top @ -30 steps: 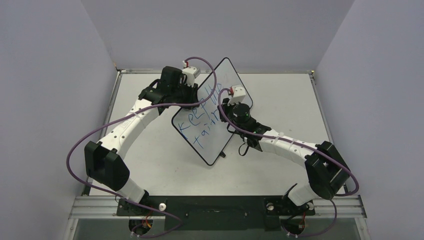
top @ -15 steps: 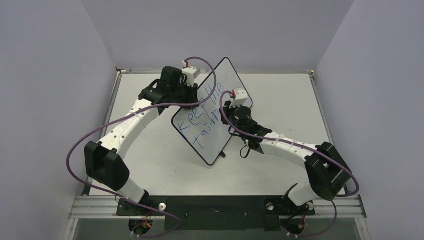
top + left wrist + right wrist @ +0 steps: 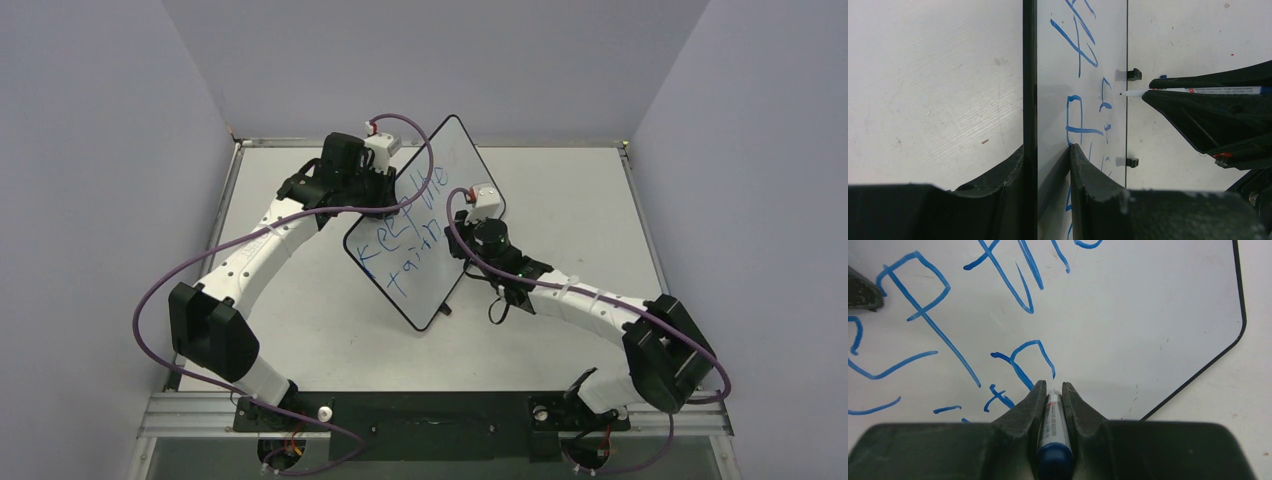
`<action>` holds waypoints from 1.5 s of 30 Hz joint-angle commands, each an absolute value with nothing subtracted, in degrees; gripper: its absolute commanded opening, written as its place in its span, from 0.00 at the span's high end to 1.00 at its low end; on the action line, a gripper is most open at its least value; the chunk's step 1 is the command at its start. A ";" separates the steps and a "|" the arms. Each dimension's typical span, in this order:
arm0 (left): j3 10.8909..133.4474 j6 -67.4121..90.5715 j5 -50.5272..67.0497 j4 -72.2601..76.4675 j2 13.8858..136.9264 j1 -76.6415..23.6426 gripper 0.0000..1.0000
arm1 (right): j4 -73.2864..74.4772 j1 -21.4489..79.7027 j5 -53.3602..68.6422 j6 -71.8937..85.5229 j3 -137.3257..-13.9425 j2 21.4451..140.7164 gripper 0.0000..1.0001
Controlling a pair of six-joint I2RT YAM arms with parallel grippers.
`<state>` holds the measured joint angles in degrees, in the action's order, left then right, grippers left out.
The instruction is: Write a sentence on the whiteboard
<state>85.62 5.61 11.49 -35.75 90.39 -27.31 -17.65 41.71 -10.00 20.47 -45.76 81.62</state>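
My right gripper (image 3: 1052,387) is closed on the marker (image 3: 1053,427). The two fingers pinch its barrel and the tip points forward out of them, straight at the whiteboard (image 3: 1148,305). My left gripper (image 3: 1047,149) is closed too, one finger on each side of the board's black rim, and I judge that it keeps the board steady.

In the top view the whiteboard (image 3: 428,292) lies between the two arms, its long axis slanted from near-left to far-right. The sentence (image 3: 402,238) runs in two slanted blue lines; I read about "Keep the" and, below it, "train".

In the right wrist view the tip stands at the end of the last blue letter (image 3: 1030,357). I cannot tell if it touches the surface or hovers just above it. The bare white area lies to the right of the tip, toward the rounded corner (image 3: 1235,342). I think the next word has to go that way, and only the right arm can write it.
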 commanded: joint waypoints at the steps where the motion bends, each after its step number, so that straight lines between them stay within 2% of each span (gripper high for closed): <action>1: 82.40 0.58 7.83 -38.20 92.54 -30.15 1.00 | -16.28 42.36 -9.52 21.32 -44.30 75.48 1.00; 8: 82.54 0.62 7.95 -38.25 92.49 -30.15 1.00 | -15.33 42.91 -8.29 21.80 -40.71 69.40 1.00; 21: 82.29 0.66 7.65 -38.09 92.14 -30.58 1.00 | -23.60 46.83 -3.04 24.73 -32.50 61.03 1.00; 34: 82.35 0.67 7.83 -38.11 92.06 -30.59 1.00 | -30.33 54.38 -5.07 25.88 -23.43 60.60 1.00; 45: 82.35 0.67 8.17 -38.13 92.14 -30.67 1.00 | -32.75 55.27 -5.26 25.23 -25.15 64.76 1.00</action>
